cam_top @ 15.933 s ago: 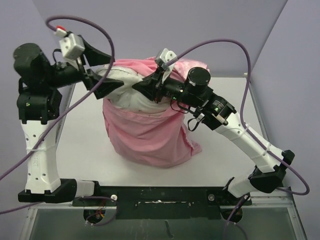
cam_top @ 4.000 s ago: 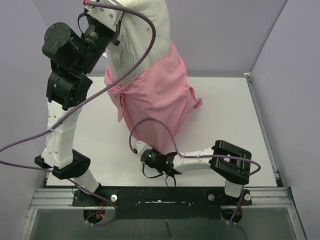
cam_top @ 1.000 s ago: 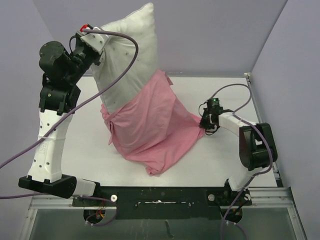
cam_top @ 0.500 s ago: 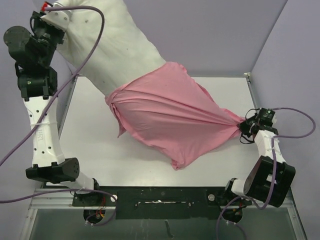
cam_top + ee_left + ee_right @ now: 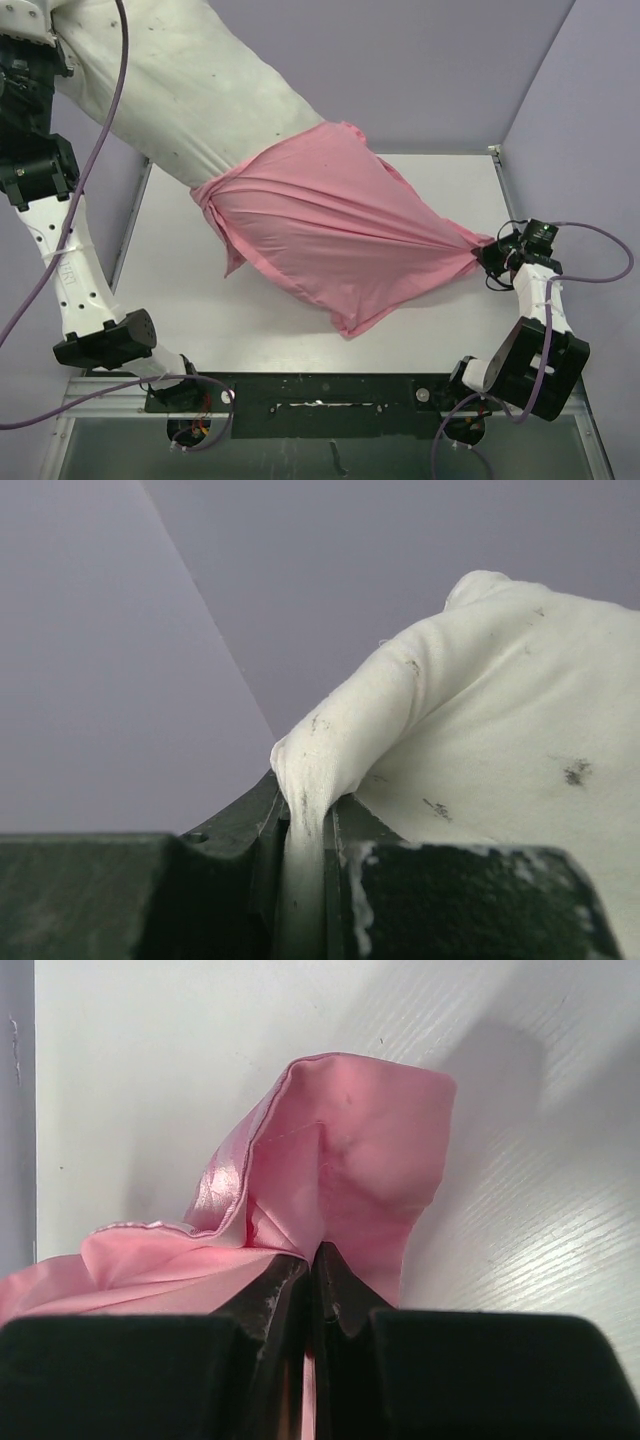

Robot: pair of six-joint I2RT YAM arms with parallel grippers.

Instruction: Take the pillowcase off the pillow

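Observation:
The off-white pillow (image 5: 190,90) hangs slanted from the upper left corner of the top view, its lower end still inside the pink pillowcase (image 5: 330,240). My left gripper (image 5: 305,825) is shut on a pinched corner of the pillow (image 5: 470,710); in the top view that gripper is out of frame at the top left. The pillowcase is stretched taut toward the right, where my right gripper (image 5: 485,255) is shut on its corner. In the right wrist view a fold of the pillowcase (image 5: 340,1170) sticks up from the closed right gripper (image 5: 312,1260).
The white table (image 5: 180,270) has raised edges left and right; purple walls (image 5: 450,60) close it in behind and at the sides. A purple cable (image 5: 90,190) hangs along the left arm (image 5: 75,280). The right arm (image 5: 535,340) is folded near the table's right front corner.
The left arm has lifted the pillow higher and further left, out of frame. More of the pillow shows above the pillowcase. The right gripper keeps the pillowcase corner at the right.

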